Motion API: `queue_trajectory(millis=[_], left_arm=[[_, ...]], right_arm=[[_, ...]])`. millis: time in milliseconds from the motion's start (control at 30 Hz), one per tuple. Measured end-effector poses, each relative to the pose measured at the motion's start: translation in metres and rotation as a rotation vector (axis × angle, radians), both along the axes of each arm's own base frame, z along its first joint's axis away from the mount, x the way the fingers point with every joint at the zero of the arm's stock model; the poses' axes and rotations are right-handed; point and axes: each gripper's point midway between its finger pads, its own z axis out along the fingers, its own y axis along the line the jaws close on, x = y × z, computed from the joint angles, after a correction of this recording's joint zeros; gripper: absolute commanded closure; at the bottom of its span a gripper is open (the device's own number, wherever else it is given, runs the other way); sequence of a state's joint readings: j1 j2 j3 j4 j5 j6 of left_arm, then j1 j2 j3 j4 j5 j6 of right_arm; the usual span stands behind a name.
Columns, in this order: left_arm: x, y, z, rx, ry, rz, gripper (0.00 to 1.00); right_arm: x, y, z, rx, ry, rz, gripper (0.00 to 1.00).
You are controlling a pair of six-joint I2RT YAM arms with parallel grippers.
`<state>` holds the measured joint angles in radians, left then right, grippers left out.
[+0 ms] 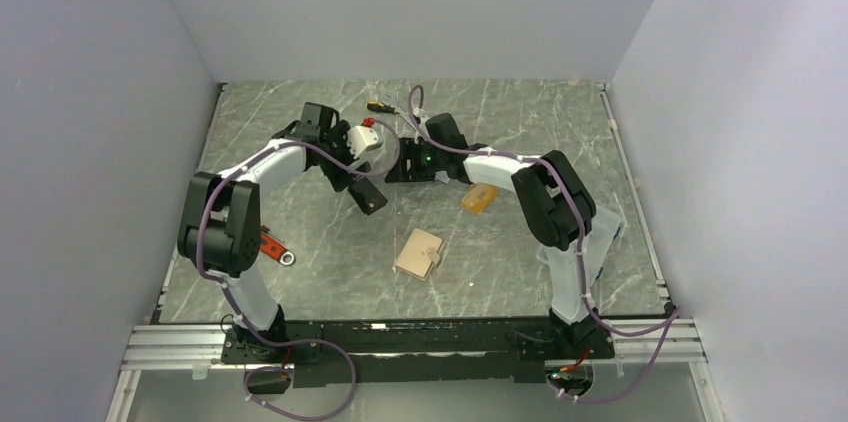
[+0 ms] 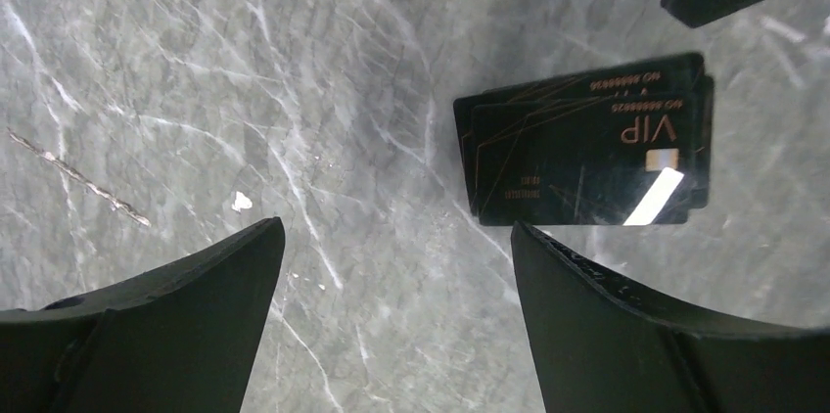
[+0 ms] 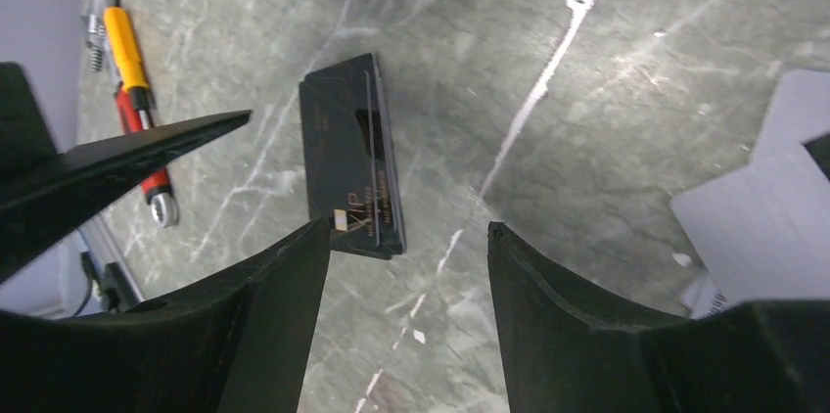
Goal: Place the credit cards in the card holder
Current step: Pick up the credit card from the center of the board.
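Observation:
A small stack of black credit cards [image 2: 587,144] lies flat on the marble table; the right wrist view shows the same black stack [image 3: 352,154]. My left gripper [image 2: 396,227] is open just short of the stack with bare table between its fingers. My right gripper [image 3: 407,227] is open too, one fingertip [image 3: 313,237] beside the stack's near corner and nothing between its fingers. From above, the left gripper [image 1: 368,197] and right gripper [image 1: 400,167] meet at mid-table behind the black cards. The tan card holder [image 1: 420,254] lies closed nearer the front. An orange card [image 1: 478,198] rests beside the right arm.
A yellow-and-black-handled tool [image 3: 132,70] lies near the back wall, seen from above as a small tool [image 1: 380,107]. A red-handled tool [image 1: 272,247] lies at the left. A clear plastic box [image 1: 600,232] sits by the right arm. A pale grey flat shape [image 3: 754,207] is at the right edge.

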<state>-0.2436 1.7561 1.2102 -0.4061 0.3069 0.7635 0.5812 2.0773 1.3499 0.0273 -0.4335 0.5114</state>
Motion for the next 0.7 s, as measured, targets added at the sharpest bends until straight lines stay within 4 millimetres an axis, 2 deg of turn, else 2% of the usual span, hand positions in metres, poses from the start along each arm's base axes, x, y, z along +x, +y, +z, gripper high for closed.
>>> queue_trajectory(millis=[167, 333, 500, 700], left_arm=[[-0.007, 0.007, -0.023, 0.059, -0.029, -0.059, 0.1], [-0.021, 0.011, -0.042, 0.089, -0.037, -0.117, 0.1], [-0.014, 0.007, -0.037, 0.089, -0.078, -0.143, 0.1], [-0.017, -0.001, -0.032, 0.06, -0.088, -0.205, 0.09]], right_arm=[[0.0, 0.011, 0.0, 0.061, 0.019, 0.014, 0.41], [-0.005, 0.017, -0.014, 0.093, 0.071, 0.026, 0.42], [-0.007, 0.021, -0.014, 0.118, 0.088, 0.038, 0.42], [-0.006, 0.023, -0.015, 0.126, 0.089, 0.047, 0.42]])
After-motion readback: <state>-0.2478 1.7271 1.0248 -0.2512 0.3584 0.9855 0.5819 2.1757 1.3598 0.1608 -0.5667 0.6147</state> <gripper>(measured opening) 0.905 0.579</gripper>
